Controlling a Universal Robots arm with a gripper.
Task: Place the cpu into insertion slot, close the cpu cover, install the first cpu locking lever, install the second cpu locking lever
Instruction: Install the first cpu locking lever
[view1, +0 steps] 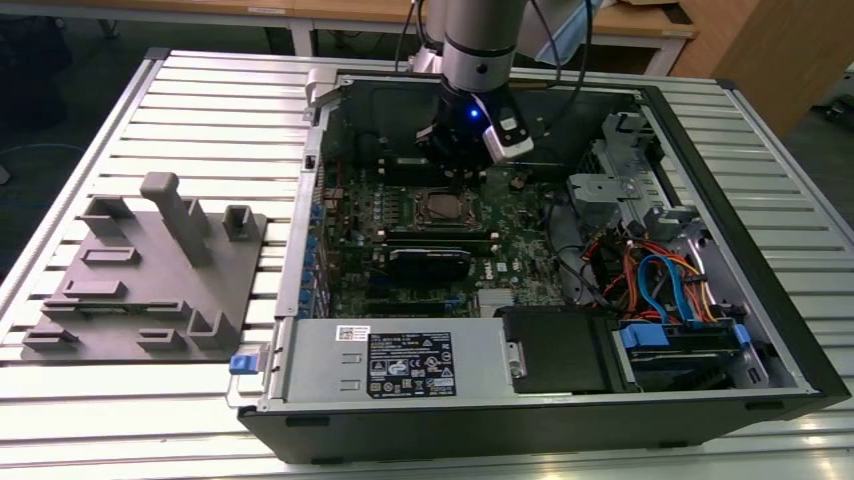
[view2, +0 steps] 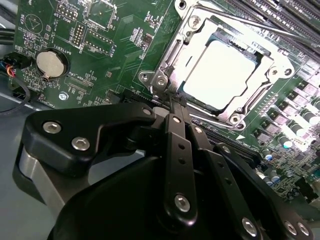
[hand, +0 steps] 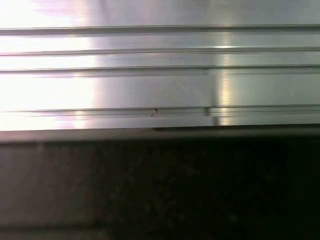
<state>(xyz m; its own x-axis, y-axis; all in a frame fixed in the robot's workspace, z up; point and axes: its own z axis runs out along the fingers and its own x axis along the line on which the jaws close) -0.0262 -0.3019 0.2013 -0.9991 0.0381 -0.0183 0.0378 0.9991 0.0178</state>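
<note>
The cpu (view2: 223, 75) lies flat in the insertion slot (view1: 439, 206) on the green board, its pale metal top showing through the cut-out. The cpu cover (view2: 196, 42), a silver frame, is folded down over it. A thin locking lever rod (view2: 260, 26) runs along one side of the cover. My gripper (view2: 172, 106) is shut, its black fingers (view2: 176, 150) pressed together with the tips right at a corner of the socket frame. I cannot tell whether anything is between the tips. In the exterior view the gripper (view1: 461, 160) hangs just behind the slot, inside the case.
The open computer case (view1: 747, 330) lies on a slatted aluminium table (hand: 150, 75). Memory slots (view2: 280, 10) and a coin battery (view2: 50, 63) flank the socket. A power-supply box (view1: 387, 360), cables (view1: 654, 280) and a grey fixture (view1: 147, 270) are also here.
</note>
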